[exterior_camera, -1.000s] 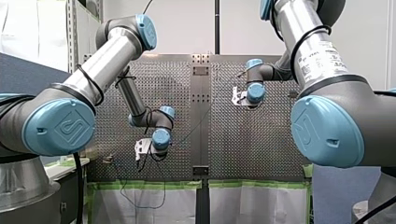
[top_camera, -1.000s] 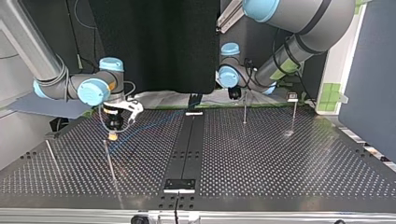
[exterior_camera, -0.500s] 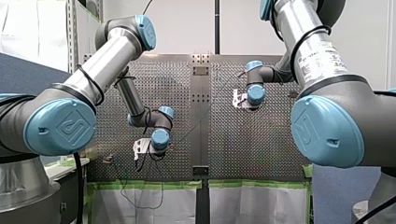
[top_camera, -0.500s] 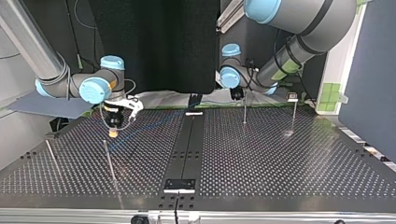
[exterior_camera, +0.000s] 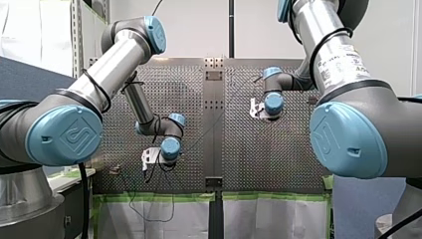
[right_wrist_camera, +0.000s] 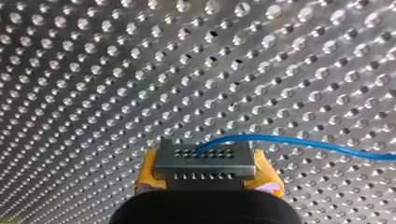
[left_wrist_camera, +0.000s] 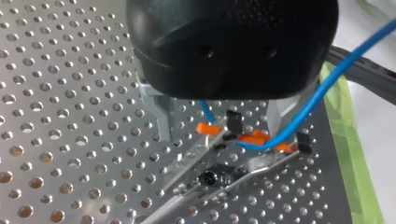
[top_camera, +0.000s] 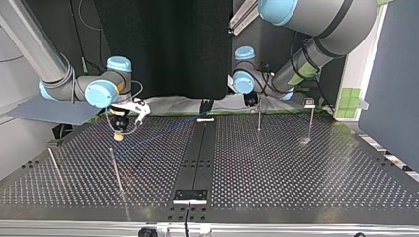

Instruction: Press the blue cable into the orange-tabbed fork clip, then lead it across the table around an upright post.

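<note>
Right claw (right_wrist_camera: 205, 162) pinches blue cable (right_wrist_camera: 303, 142); left claw (left_wrist_camera: 218, 122) spread over fork clip (left_wrist_camera: 254, 137)

Surface (top_camera: 296, 173) middle and near side open, wide passage. Thin posts (top_camera: 115, 170) stand on both sides in top view. Cable (right_wrist_camera: 303, 141) strung low from my right claw (right_wrist_camera: 205, 163). Clip (left_wrist_camera: 252, 137) crowds the gap under my left claw (left_wrist_camera: 219, 133).

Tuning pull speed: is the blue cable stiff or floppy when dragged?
Likely floppy: blue cable bows in a loose arc from my right end effector. Thin, probably light. Bends tightly at the orange-tabbed fork clip, so may spring back.
</note>
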Tool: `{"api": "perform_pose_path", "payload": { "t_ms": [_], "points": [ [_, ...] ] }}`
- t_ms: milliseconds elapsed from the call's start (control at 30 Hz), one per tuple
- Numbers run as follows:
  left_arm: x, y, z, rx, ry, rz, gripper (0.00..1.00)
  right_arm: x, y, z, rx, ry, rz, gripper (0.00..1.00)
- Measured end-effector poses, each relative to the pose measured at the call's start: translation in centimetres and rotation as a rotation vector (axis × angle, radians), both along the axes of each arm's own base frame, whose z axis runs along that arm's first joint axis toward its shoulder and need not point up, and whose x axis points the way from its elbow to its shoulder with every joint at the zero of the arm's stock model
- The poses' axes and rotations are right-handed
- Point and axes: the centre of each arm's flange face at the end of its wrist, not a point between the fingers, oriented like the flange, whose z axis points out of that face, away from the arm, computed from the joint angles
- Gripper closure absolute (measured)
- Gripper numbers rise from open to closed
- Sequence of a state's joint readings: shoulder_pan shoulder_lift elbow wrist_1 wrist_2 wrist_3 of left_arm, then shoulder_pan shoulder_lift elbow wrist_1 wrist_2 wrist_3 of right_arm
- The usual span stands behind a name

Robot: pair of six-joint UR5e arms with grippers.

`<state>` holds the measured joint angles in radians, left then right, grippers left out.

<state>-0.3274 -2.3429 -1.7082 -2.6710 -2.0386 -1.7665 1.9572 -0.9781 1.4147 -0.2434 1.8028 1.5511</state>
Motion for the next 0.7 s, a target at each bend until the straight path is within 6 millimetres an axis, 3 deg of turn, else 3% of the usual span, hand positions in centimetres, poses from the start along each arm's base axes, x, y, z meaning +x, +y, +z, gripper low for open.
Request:
{"api": "perform_pose_path", "payload": {
  "t_ms": [700],
  "points": [
    [0.1, 0.0, 0.0, 0.006, -0.008, 0.0, 0.03, -0.9, 0.6, -1.9, 0.034, 0.034, -0.028, 0.98]
  ]
}}
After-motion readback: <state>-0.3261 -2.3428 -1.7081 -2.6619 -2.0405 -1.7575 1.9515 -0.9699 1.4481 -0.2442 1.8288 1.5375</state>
